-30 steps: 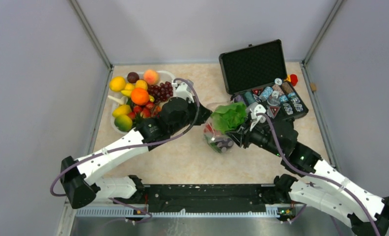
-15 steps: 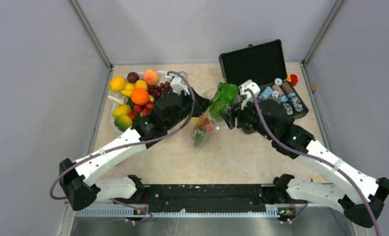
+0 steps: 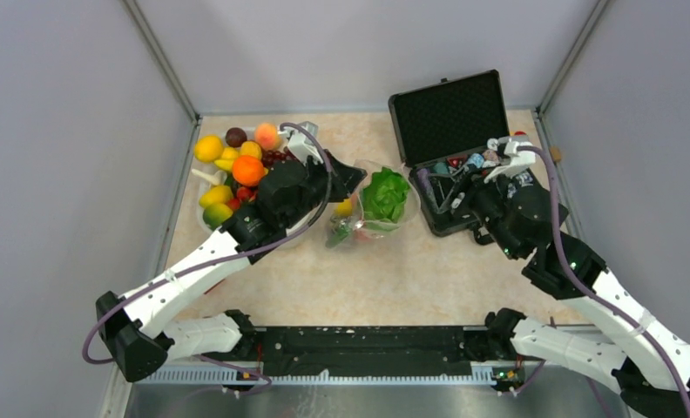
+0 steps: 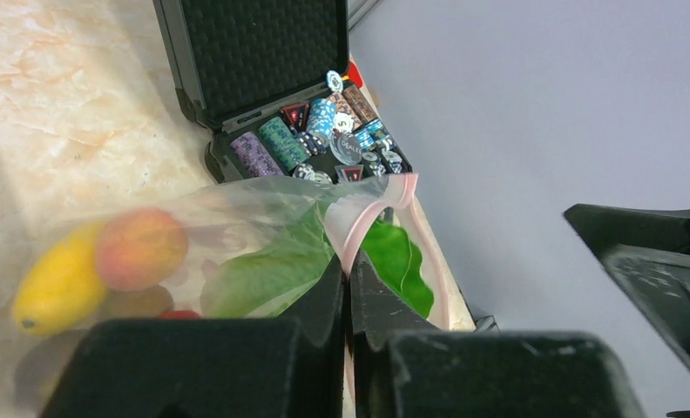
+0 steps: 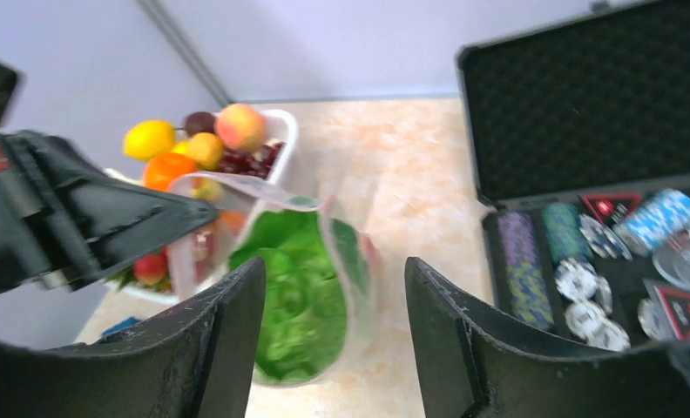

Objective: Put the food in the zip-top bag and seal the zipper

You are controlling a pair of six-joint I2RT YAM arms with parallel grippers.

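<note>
My left fingers [image 4: 346, 277] pinch the pink zipper [image 4: 365, 205] of the crinkly clear bag [image 4: 237, 207]; right fingers [image 5: 334, 268] wide, empty, at its 3 o'clock

The clear, crinkly plastic zip-top bag [image 3: 359, 222] was transparent, with a pale-pink zipper strip [image 4: 340, 233] along its mouth. Through its wall showed a leafy green toy lettuce [image 3: 385, 196], a yellow oval toy fruit [image 4: 58, 283] and an orange-pink toy peach [image 4: 139, 248]. The open hard case [image 3: 450, 109] was black, with a dimpled foam lining. Its round chips [image 4: 276, 144] were purple, green, blue and white. The tabletop [image 3: 368, 279] was beige with marbled veining.
</note>
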